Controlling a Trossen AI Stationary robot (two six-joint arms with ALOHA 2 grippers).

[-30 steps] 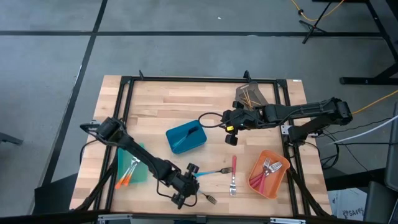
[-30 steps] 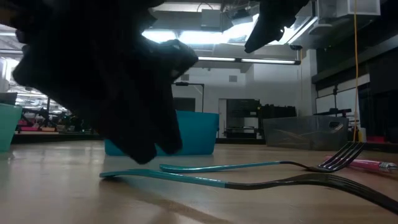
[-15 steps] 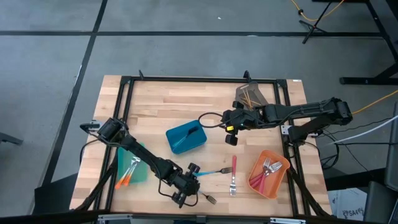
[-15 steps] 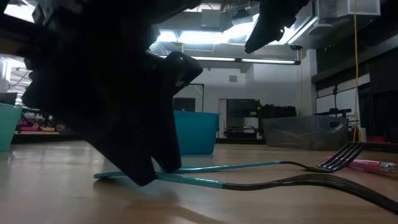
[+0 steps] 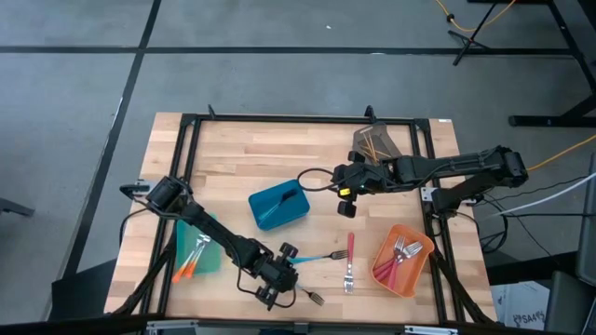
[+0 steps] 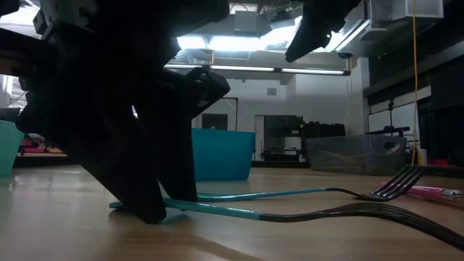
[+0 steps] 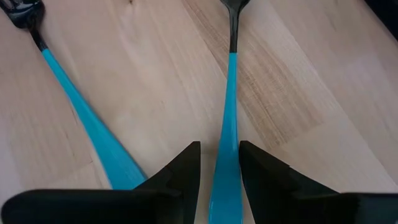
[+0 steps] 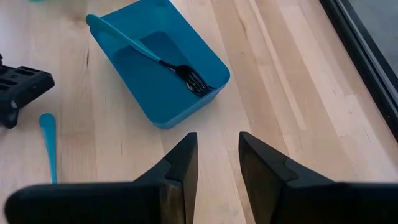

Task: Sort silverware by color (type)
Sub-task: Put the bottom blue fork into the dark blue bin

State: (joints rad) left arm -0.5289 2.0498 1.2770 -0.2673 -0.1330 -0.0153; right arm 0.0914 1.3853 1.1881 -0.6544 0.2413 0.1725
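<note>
Blue-handled fork [image 7: 227,124] is straddled by L gripper [image 7: 219,180], fingers parted, near table's front edge; neighbouring fork [image 7: 81,112] could be nudged if closed off-centre.

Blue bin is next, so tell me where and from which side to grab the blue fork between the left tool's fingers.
Grip the blue fork on its slim handle, coming straight down from above. It lies flat on the table, and the left tool already straddles the handle's end with open fingers. Its dark head points away, and the second blue fork lies clear beside it.
</note>
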